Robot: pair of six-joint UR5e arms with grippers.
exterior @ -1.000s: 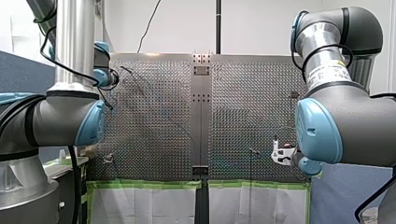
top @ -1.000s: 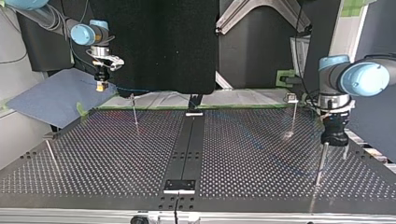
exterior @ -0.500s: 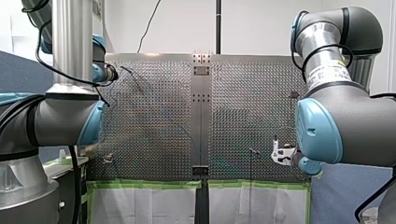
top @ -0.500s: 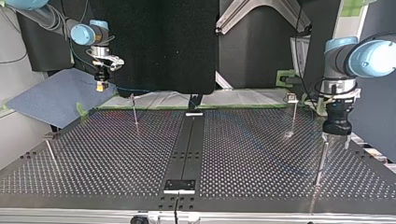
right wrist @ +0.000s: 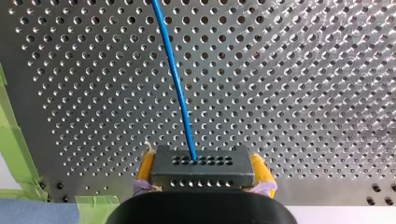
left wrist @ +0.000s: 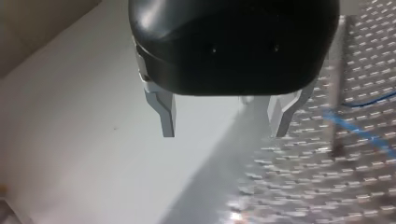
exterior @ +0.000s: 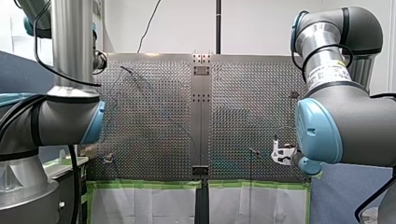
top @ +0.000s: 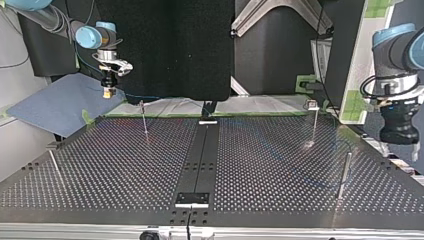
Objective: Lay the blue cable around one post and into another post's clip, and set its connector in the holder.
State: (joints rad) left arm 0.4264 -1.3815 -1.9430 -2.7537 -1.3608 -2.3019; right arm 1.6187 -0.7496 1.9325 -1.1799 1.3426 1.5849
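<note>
In the right wrist view my right gripper [right wrist: 201, 173], with yellow pads, is shut on a dark grey connector block [right wrist: 200, 167]. The blue cable [right wrist: 175, 79] runs from the block straight ahead over the perforated table [right wrist: 303, 70]. In the top view that gripper [top: 107, 93] hangs above the table's far left corner, and the cable [top: 142, 95] trails off to the right. My left gripper [top: 400, 149] is raised at the top view's right edge, beyond a tall post [top: 344, 174]. Its metal fingers [left wrist: 167, 114] stand open and empty, with a stretch of cable [left wrist: 359, 133] off to one side.
More thin posts stand on the table: one at the back left [top: 144, 119], one with a clip on top at the back right [top: 313, 120], one leaning at the left edge [top: 54, 165]. A dark centre strip [top: 200, 155] ends in a small bracket [top: 192, 199] at the front.
My left arm has lifted and swung toward the top view's right edge, away from the tall post it stood over. My right arm and the connector have stayed where they were.
</note>
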